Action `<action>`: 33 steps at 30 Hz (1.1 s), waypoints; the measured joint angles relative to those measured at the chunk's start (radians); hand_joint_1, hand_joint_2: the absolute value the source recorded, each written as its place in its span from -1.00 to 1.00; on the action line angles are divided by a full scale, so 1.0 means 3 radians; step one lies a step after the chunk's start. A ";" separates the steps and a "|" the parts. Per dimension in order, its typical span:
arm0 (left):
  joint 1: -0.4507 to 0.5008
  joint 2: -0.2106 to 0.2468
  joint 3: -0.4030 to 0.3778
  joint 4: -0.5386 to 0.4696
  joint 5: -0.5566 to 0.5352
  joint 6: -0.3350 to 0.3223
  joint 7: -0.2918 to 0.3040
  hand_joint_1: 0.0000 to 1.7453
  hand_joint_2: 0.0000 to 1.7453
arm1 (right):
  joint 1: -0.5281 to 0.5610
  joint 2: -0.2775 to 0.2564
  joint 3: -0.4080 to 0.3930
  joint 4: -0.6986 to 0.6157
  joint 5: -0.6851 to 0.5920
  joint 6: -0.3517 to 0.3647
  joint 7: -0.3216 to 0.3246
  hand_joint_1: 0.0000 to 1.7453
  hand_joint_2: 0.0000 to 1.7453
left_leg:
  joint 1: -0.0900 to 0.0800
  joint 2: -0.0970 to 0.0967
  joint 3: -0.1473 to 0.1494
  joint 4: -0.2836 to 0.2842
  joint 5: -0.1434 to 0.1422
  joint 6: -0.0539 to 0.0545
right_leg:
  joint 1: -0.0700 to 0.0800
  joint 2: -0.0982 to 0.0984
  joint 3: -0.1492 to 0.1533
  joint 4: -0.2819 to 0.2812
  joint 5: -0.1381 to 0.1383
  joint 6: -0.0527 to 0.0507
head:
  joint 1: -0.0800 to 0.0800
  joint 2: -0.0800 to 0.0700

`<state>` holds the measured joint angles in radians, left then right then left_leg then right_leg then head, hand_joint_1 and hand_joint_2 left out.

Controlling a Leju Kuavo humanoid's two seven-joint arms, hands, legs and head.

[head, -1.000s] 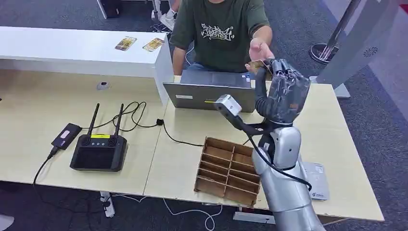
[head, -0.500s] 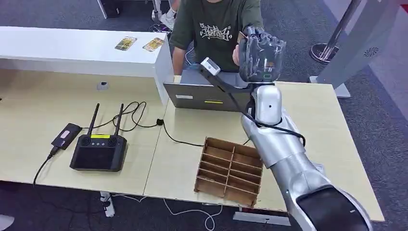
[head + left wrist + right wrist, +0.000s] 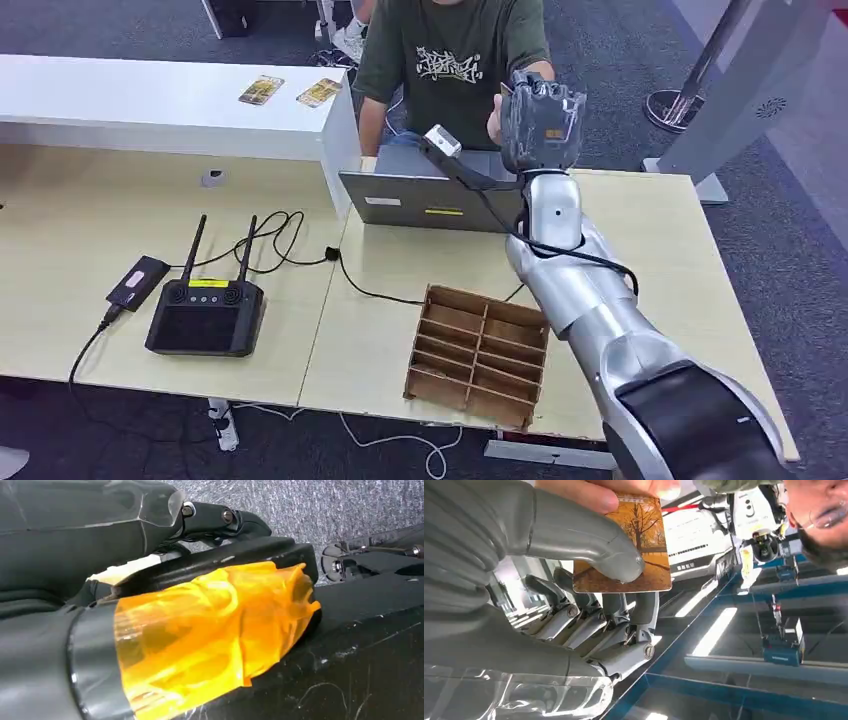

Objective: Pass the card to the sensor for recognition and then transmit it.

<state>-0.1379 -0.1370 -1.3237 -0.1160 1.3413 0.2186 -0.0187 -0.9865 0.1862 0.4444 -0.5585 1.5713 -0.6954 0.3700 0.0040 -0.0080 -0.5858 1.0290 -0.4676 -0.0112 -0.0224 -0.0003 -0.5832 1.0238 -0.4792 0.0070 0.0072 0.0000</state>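
The right robot hand [image 3: 541,118] is raised at the far side of the surface [image 3: 690,250], in front of the seated person [image 3: 450,70]. In the right wrist view it pinches the card [image 3: 624,555] between thumb [image 3: 589,542] and fingers [image 3: 624,615]; the person's fingers [image 3: 594,492] touch the card's opposite edge, so its free end points toward the person. The head view hides the card behind the hand. The left robot hand [image 3: 150,605] hangs; it is open and holds nothing.
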 joint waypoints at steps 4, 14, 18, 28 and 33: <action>0.0002 -0.0006 0.0000 -0.0003 0.0001 0.0023 -0.0006 -1.00 -1.00 | 0.0000 0.0000 0.0000 0.0039 -0.0011 0.0001 0.0006 1.00 1.00 | 0.0000 0.0000 0.0000 0.0000 0.0000 0.0000 | 0.0000 0.0000 0.0000 0.0000 0.0000 0.0000 | -0.0001 0.0000; 0.0001 -0.0011 0.0000 -0.0003 0.0009 0.0024 -0.0005 -1.00 -1.00 | 0.0000 0.0000 -0.0001 0.0097 0.0000 0.0015 0.0006 -1.00 1.00 | 0.0000 0.0000 0.0000 0.0000 0.0000 0.0000 | 0.0000 0.0000 0.0000 0.0000 0.0000 0.0000 | 0.0000 0.0000; 0.0001 -0.0011 0.0000 -0.0003 0.0010 0.0025 -0.0005 -1.00 -1.00 | -0.0002 0.0000 0.0000 0.0118 0.0000 0.0042 0.0011 -1.00 1.00 | 0.0000 -0.0001 0.0000 0.0000 0.0000 0.0000 | 0.0000 0.0000 0.0000 0.0000 0.0000 0.0000 | -0.0001 0.0000; 0.0001 -0.0013 0.0000 -0.0003 0.0025 0.0028 -0.0005 -1.00 -1.00 | -0.0004 0.0000 -0.0001 0.0147 -0.0021 0.0059 -0.0006 -1.00 1.00 | 0.0000 0.0000 0.0000 0.0000 0.0000 0.0000 | 0.0000 0.0000 0.0000 0.0000 0.0000 0.0000 | -0.0001 0.0000; 0.0001 -0.0013 0.0000 -0.0003 0.0042 0.0033 -0.0006 -1.00 -1.00 | -0.0004 0.0000 -0.0042 0.0153 -0.0065 0.0051 -0.0048 -1.00 1.00 | 0.0000 -0.0001 0.0000 0.0000 0.0000 0.0000 | 0.0000 0.0000 0.0000 0.0000 0.0000 0.0000 | -0.0001 0.0000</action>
<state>-0.1375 -0.1408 -1.3237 -0.1167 1.3538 0.2285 -0.0206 -0.9876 0.1862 0.4319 -0.5127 1.5518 -0.6802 0.3555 0.0039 -0.0082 -0.5859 1.0290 -0.4676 -0.0112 -0.0224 -0.0004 -0.5832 1.0238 -0.4793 0.0070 0.0069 0.0000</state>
